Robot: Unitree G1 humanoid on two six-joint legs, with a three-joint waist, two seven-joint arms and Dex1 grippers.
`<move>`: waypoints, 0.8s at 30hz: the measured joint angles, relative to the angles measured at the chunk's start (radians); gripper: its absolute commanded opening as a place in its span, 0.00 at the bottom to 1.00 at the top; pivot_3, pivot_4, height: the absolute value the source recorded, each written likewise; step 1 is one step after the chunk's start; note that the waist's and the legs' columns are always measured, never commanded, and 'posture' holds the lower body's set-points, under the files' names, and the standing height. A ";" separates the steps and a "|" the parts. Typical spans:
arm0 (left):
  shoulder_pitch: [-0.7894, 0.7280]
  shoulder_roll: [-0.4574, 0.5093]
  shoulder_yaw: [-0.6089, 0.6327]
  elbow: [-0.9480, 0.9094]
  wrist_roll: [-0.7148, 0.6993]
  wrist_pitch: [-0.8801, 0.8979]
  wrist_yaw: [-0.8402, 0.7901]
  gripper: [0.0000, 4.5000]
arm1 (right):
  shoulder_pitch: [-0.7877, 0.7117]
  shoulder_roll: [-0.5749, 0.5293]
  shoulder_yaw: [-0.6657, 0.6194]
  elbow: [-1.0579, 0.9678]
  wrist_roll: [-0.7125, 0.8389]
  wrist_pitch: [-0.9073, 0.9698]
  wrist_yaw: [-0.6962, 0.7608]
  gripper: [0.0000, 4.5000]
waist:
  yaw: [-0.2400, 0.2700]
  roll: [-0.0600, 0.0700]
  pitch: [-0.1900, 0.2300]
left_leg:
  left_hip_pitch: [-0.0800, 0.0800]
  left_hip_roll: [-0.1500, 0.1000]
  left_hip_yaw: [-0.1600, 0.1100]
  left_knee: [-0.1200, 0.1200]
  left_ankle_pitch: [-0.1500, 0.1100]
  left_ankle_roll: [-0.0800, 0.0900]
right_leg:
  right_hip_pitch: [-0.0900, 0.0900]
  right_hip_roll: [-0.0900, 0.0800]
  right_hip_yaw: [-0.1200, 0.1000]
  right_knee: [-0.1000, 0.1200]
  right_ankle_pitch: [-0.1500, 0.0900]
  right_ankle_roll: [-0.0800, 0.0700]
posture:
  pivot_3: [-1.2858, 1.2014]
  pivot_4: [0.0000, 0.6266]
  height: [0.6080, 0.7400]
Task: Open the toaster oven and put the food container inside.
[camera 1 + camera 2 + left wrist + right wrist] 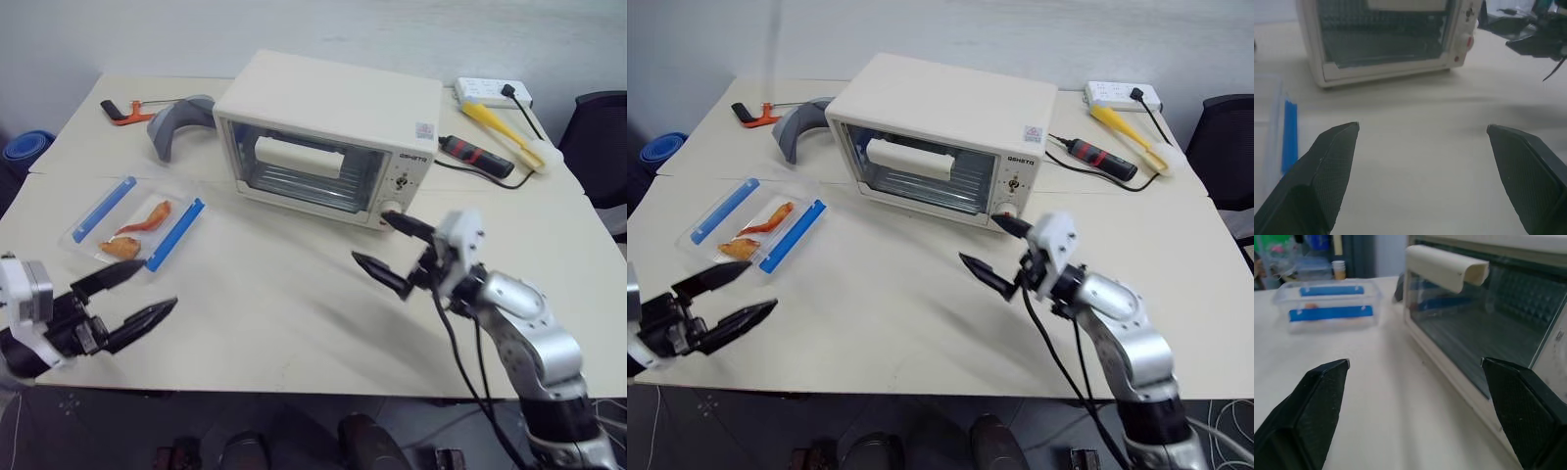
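Oven: the cream-white boxy toaster oven (328, 142) is seen mid-table, door shut.
Container: the shallow clear plastic blue-clipped food container (137, 223) is judged light, slippery; best gripped across its long sides.
Pincers: left gripper (137, 297) and right gripper (395, 251) are held apart, empty.

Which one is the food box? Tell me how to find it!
Find the big cream toaster oven in the middle of the table. On the table toward the robot's left lies the food container, flat and see-through. It alone has two blue strips along its sides and orange food inside.
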 measured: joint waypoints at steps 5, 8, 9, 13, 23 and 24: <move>-0.051 -0.013 -0.008 0.021 -0.014 0.021 0.040 0.99 | -0.116 0.059 0.058 0.101 -0.061 0.034 -0.041 1.00 | -0.025 0.000 0.000 | -0.005 0.000 0.003 0.000 0.000 0.000 | -0.015 0.000 -0.005 0.010 0.000 -0.001 | 0.52 0.24 1.00; -0.058 -0.036 -0.032 0.037 0.000 0.019 0.048 0.99 | -0.201 0.123 0.079 0.176 -0.101 0.042 -0.081 1.00 | -0.049 0.000 0.000 | -0.005 0.000 0.003 0.001 0.000 0.000 | -0.020 0.000 -0.005 0.016 -0.001 -0.001 | 0.52 0.24 1.00; -0.069 -0.046 -0.041 0.038 0.004 0.018 0.055 0.99 | -0.240 0.147 0.088 0.198 -0.112 0.043 -0.097 1.00 | -0.059 0.000 0.000 | -0.005 0.000 0.003 0.000 0.001 -0.001 | -0.021 0.000 -0.005 0.018 -0.001 -0.001 | 0.52 0.24 1.00; -0.088 -0.053 -0.045 0.038 0.021 0.011 0.077 0.99 | -0.304 0.197 0.108 0.244 -0.131 0.041 -0.103 1.00 | -0.083 0.000 0.000 | -0.005 0.001 0.002 0.001 0.001 -0.002 | -0.024 0.001 -0.006 0.022 -0.001 -0.003 | 0.52 0.24 1.00; -0.081 -0.063 -0.064 0.038 0.023 0.012 0.088 0.99 | -0.376 0.259 0.167 0.251 -0.150 0.078 -0.087 1.00 | -0.113 0.000 0.000 | -0.008 0.001 -0.001 0.001 0.001 -0.002 | -0.031 0.001 -0.011 0.025 -0.002 -0.003 | 0.52 0.24 1.00; -0.077 -0.063 -0.064 0.038 0.023 0.012 0.088 0.99 | -0.376 0.269 0.180 0.251 -0.150 0.080 -0.083 1.00 | -0.114 0.000 0.000 | -0.009 0.001 -0.001 0.000 0.001 -0.002 | -0.032 0.000 -0.012 0.025 -0.002 -0.003 | 0.52 0.24 1.00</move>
